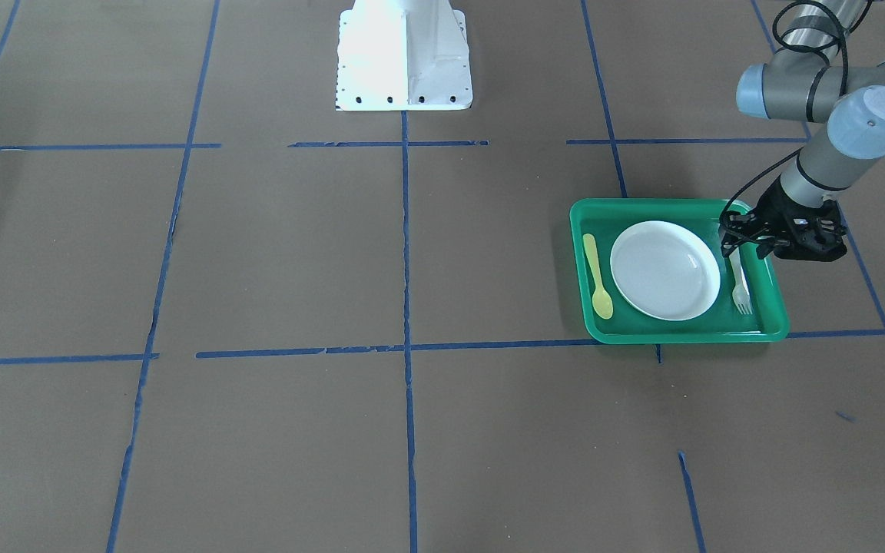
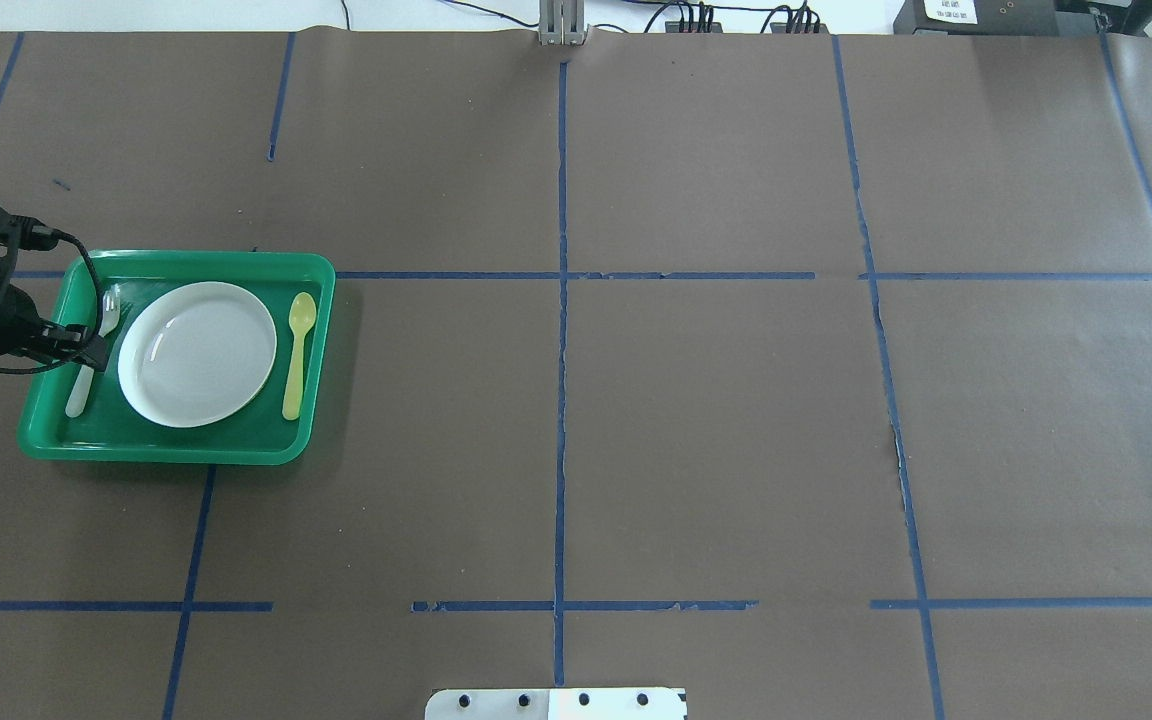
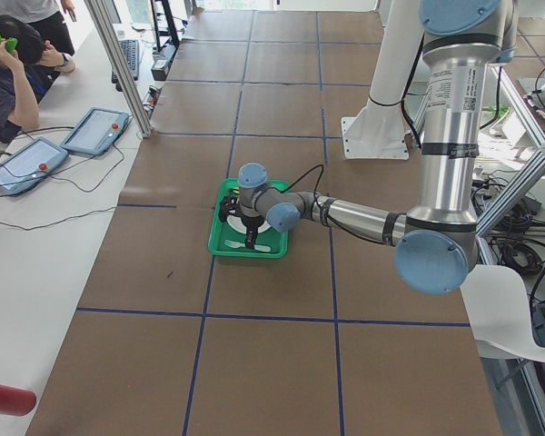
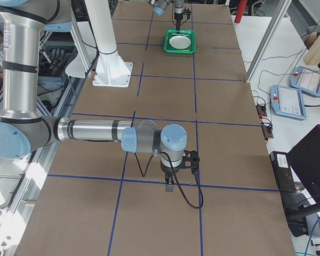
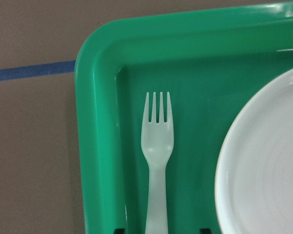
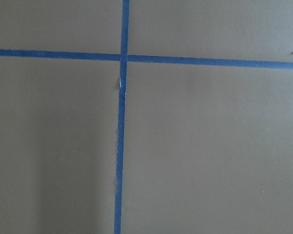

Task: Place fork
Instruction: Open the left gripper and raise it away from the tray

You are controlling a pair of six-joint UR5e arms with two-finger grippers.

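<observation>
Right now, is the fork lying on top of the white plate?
No, the fork lies flat on the floor of the green tray, beside the plate and not touching it.

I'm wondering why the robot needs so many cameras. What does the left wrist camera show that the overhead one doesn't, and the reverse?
Only the left wrist view shows the pale plastic fork close enough to tell its tines apart, lying between the wall of the green plastic tray and the round white plate. Only the overhead view shows the yellow plastic spoon on the plate's other side, the robot's left hand over the fork's handle, and the wide brown table. Both show fork, tray, plate and blue tape lines.
</observation>
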